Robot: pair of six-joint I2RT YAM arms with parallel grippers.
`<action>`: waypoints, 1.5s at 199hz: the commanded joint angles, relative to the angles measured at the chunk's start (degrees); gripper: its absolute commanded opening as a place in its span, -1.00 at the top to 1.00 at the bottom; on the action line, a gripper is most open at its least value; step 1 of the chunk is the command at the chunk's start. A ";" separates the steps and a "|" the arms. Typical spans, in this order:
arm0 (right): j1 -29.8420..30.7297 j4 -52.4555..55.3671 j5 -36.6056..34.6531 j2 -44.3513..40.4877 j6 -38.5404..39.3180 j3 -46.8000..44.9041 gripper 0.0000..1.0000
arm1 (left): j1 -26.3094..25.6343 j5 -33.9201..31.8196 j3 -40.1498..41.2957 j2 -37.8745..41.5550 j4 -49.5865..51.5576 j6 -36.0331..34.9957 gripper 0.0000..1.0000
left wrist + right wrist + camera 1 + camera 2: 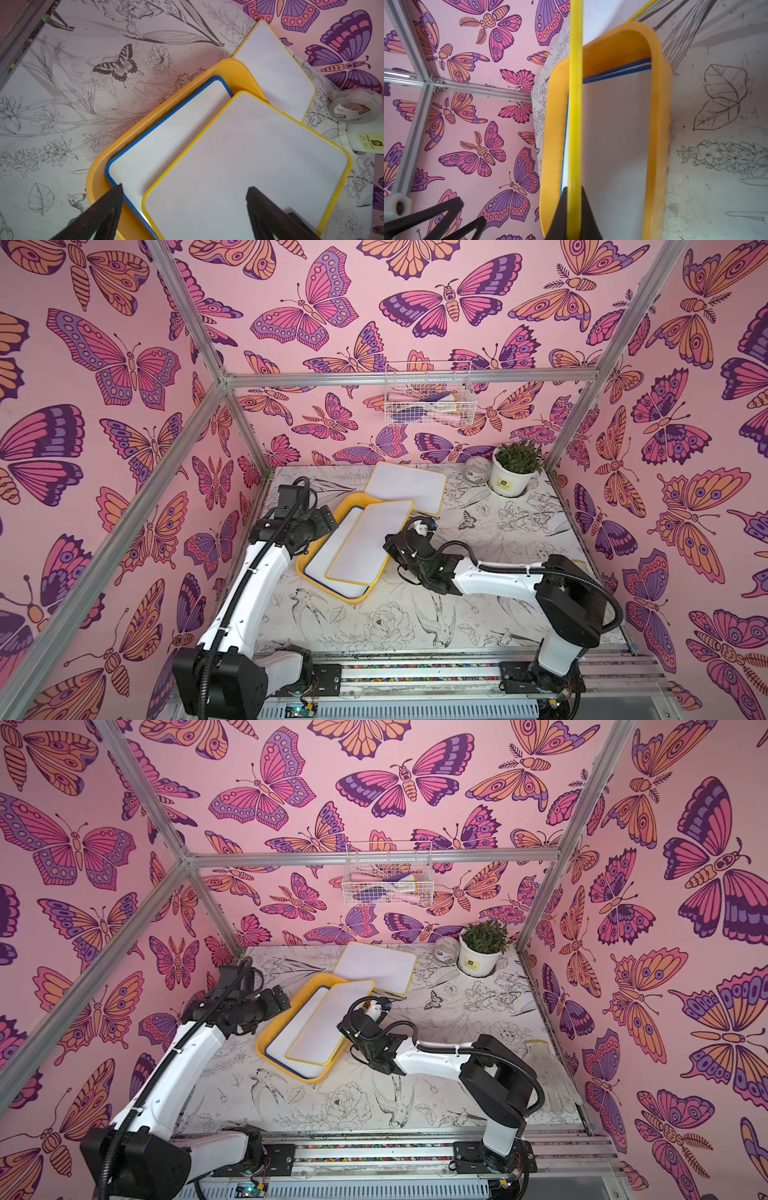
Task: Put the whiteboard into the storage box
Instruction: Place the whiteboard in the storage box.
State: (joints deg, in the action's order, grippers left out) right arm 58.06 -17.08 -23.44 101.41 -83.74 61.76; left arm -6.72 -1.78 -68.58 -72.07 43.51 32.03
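Yellow-framed whiteboard (pixel 368 543), a white rectangular panel with rounded corners, lies slanted across the storage box (pixel 234 68), the shallow yellow-orange plastic tray near the left edge of the tabletop (pixel 519 539); 1 long side rests on the blue-framed white whiteboard (pixel 166 135) lying flat inside, while the opposite long side is held up over the tray's right rim and hides it; so it is over the box but not yet seated in it. The right gripper (pixel 574 193) has its jaws pinched narrow on that raised yellow edge, as the right wrist view shows plainly; the right arm reaches in low from the right side, forearm nearly level, wrist turned so the jaws meet the frame edge-on. The left gripper (pixel 184 188) hovers by the tray's left rim with its jaws spread wide, holding nothing; the left arm is stretched forward along the left edge, wrist bent toward the tray. By my reading this is the placing step, close to done; the next move calls for the right arm to lower the yellow-framed whiteboard and nudge it leftward until its raised side clears the rim, then let go; a release as it stands could leave it perched on the rim. A 2nd yellow-trimmed white board (pixel 405 487) lies flat on the tabletop toward the far edge, outside the box.
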 commanded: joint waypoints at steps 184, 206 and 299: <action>3.22 -6.18 -4.89 10.19 -5.86 6.55 0.25 | 3.32 2.05 2.75 -5.74 -4.43 -6.19 -0.85; 3.07 -2.36 -3.30 8.96 -5.93 6.67 0.05 | 3.77 2.05 3.01 -5.63 -4.46 -6.34 -0.86; 2.56 25.16 1.79 6.09 -2.85 15.88 -0.82 | 5.14 1.81 3.49 -6.62 -4.38 -6.54 -0.86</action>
State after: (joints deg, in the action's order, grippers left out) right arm 60.84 -3.73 -21.37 110.85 -88.05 74.30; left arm -2.09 0.01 -65.98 -78.04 39.00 26.13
